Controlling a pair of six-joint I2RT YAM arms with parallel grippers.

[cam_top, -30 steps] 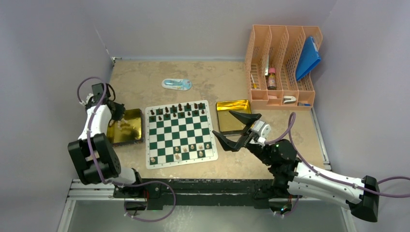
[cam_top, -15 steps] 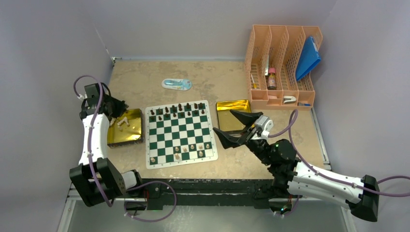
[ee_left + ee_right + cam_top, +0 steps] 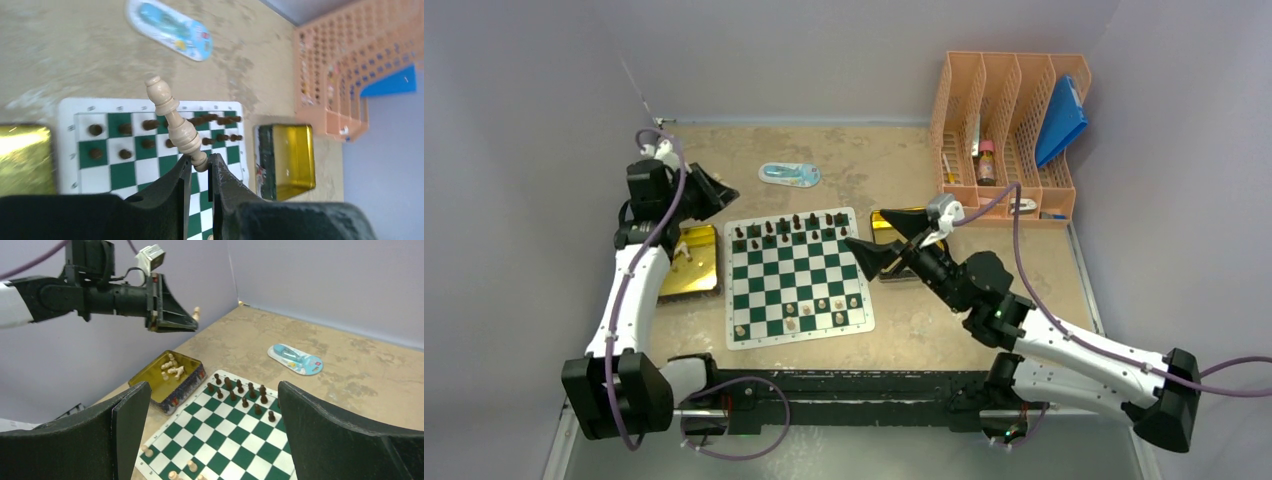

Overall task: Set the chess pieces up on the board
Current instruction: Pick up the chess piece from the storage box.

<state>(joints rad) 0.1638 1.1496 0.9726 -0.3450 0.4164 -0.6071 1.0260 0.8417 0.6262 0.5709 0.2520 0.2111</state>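
Note:
The green-and-white board lies mid-table. Dark chess pieces fill its two far rows, and several cream pieces stand along its near rows. My left gripper hovers above the board's far-left corner. It is shut on the base of a tall cream piece, which sticks out past the fingertips. The right wrist view also shows this gripper high over the left gold tray, where more cream pieces lie. My right gripper hangs wide open and empty at the board's right edge.
A second gold tray sits right of the board, partly under my right gripper. An orange file organizer stands at the far right. A blue packet lies beyond the board. Walls close in on the left and far sides.
My left arm has lifted out of the left gold tray and swung toward the board's far-left corner with the cream piece. My right gripper, still open, has moved slightly forward and left over the right tray.

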